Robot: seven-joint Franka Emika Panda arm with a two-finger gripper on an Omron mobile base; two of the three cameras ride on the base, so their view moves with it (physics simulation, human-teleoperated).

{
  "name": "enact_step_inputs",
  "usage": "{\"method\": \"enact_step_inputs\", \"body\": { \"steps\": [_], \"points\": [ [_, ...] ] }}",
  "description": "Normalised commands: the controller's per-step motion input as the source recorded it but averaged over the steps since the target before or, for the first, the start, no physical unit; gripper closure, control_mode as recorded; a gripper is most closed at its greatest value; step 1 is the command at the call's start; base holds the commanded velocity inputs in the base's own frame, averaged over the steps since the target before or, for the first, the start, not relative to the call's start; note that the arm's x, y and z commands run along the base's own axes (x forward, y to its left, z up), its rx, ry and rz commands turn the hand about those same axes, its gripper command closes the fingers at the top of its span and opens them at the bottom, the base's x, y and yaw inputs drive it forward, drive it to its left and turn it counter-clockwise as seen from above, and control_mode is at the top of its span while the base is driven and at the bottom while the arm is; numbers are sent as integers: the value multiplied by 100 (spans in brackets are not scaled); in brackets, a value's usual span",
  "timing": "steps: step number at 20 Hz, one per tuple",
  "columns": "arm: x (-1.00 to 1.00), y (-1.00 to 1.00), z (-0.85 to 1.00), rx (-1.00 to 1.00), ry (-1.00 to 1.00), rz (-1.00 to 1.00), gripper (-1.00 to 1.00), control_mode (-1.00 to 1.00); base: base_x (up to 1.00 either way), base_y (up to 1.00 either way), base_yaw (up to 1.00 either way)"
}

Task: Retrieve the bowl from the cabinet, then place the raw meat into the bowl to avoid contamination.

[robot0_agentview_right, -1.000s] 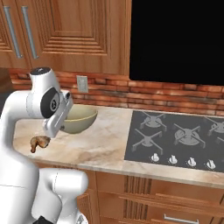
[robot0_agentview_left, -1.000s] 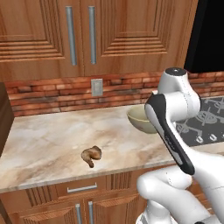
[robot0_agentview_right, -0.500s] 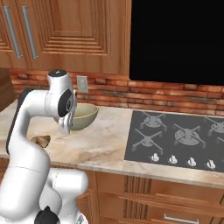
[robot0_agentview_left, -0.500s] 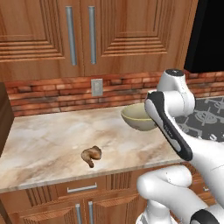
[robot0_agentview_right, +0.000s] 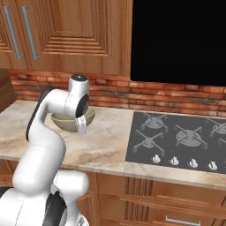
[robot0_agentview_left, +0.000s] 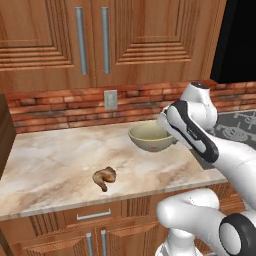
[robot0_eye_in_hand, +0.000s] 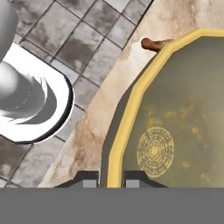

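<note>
The pale olive bowl (robot0_agentview_left: 149,137) with its yellow rim hangs level, low over the marble counter (robot0_agentview_left: 55,160), near the cooktop. My gripper (robot0_eye_in_hand: 108,179) is shut on the bowl's rim (robot0_eye_in_hand: 114,144), one fingertip on each side of it. In the right base view my arm hides part of the bowl (robot0_agentview_right: 61,121). The raw meat (robot0_agentview_left: 104,178), a small brown drumstick piece, lies on the counter to the left of the bowl and nearer the front edge. The hand view shows the meat (robot0_eye_in_hand: 153,43) just past the bowl's far rim. The cabinet (robot0_agentview_left: 90,45) above has both doors shut.
A black cooktop (robot0_agentview_right: 176,137) with knobs lies right of the bowl, under a black built-in panel (robot0_agentview_right: 176,39). A brick backsplash with an outlet (robot0_agentview_left: 110,99) runs behind the counter. A dark wooden block (robot0_agentview_left: 5,135) stands at the counter's left end.
My arm has swung round and the bowl in my gripper has shifted a little to the left and slightly lower. The meat has not moved.
</note>
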Motion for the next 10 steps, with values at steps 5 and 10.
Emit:
{"method": "enact_step_inputs", "body": {
  "steps": [5, 10],
  "points": [
    [45, 0, -22, 2, 6, 40, 100, -100, 0, 0, 0],
    [40, 0, -34, 0, 0, 39, 100, -100, 0, 0, 0]
  ]
}}
